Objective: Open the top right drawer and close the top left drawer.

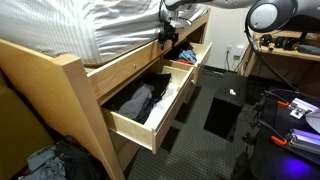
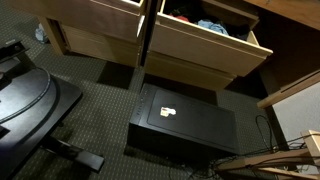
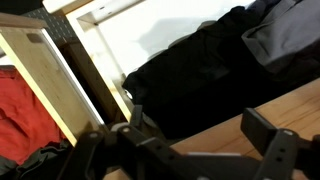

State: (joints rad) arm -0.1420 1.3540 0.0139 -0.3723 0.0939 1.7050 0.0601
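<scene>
While arm reaches down, gripper (image 1: pixel 167 37) hovers over top left drawer (image 1: pixel 131 128), jaws apart, empty.

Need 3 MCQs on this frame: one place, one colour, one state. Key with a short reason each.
1. Where is the black box?
A. on the floor in front of the drawers
B. inside a drawer
C. on the mattress

2. The clothes in the top left drawer are mostly:
A. white
B. dark grey and black
C. yellow

3. The top right drawer is:
A. pulled out
B. fully shut
C. taken off its frame

Key:
1 A: the box stands on the carpet below the drawer fronts.
2 B: the pile looks dark.
3 A: its front stands clear of the frame.
</scene>
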